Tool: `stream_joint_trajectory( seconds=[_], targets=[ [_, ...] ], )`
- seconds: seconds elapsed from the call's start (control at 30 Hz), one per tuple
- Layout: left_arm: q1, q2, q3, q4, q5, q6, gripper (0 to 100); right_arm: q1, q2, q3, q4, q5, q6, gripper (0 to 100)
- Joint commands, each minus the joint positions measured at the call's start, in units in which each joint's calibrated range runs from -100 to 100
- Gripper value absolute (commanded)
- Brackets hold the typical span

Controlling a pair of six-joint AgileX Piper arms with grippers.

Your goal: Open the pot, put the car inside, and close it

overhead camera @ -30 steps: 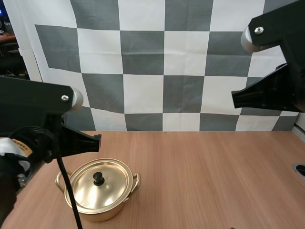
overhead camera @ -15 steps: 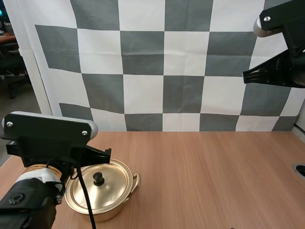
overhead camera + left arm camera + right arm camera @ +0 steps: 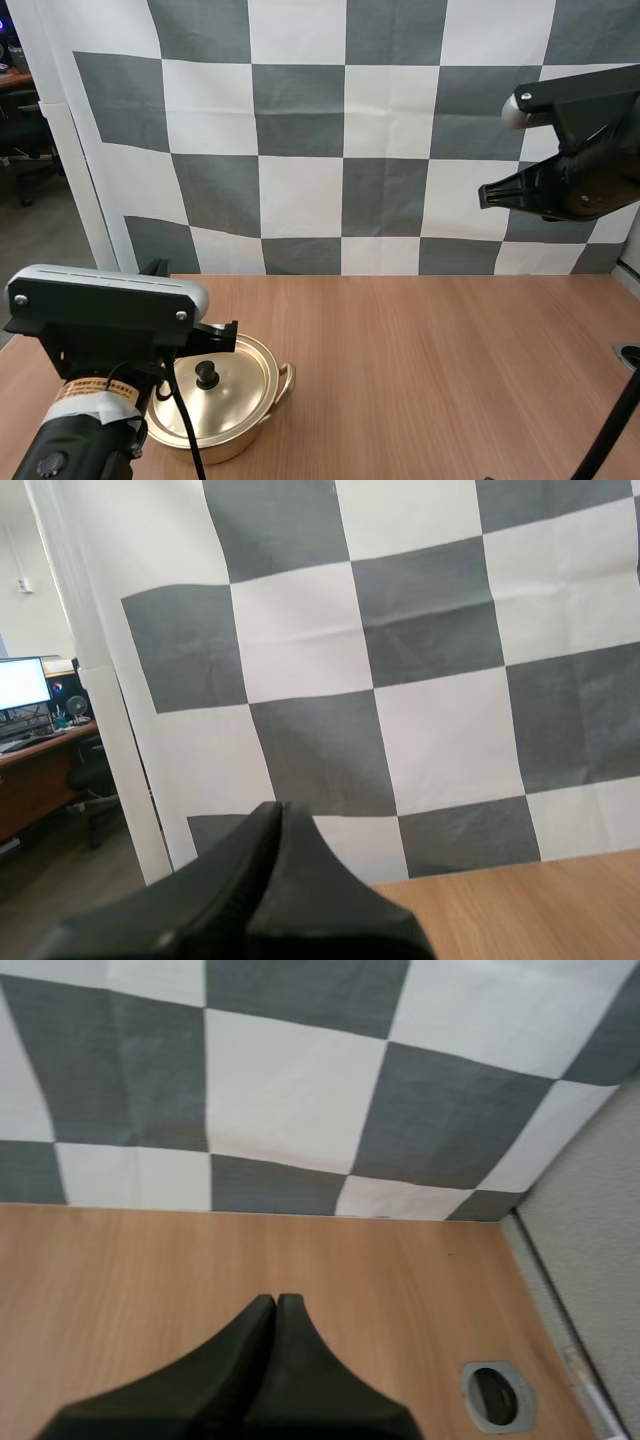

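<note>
Our left gripper [image 3: 281, 810] is pressed shut on nothing, close above the pot [image 3: 240, 440], which sits on the table with its lid [image 3: 240, 382] on. If we drop to the knob [image 3: 207, 373] without opening first, we may shove the pot aside. Farther off, our right gripper [image 3: 277, 1302] hangs high, shut and empty too

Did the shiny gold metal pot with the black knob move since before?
No. The gold pot sits in the same spot on the wooden table, just as far from its back edge.
</note>
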Motion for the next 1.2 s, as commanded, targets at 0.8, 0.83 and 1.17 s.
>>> stream_joint_trajectory(
  seconds=[0.8, 0.83, 1.17],
  targets=[
    [-0.05, 0.0, 5.92, -1.12, 9.73, -0.01, 0, 19.81, -5.05, 18.33, -22.6, -38.25, 25.65, 0],
    [-0.05, 0.0, 5.92, -1.79, 11.03, -0.01, 0, 20.79, -5.78, 19.8, -23.39, -40.17, 26.53, 0],
    [-0.05, 0.0, 6.14, -6.94, 17.44, -0.01, 0, 21.76, -19.07, 33.33, -24.22, -56.78, 27.08, 0]
  ],
)
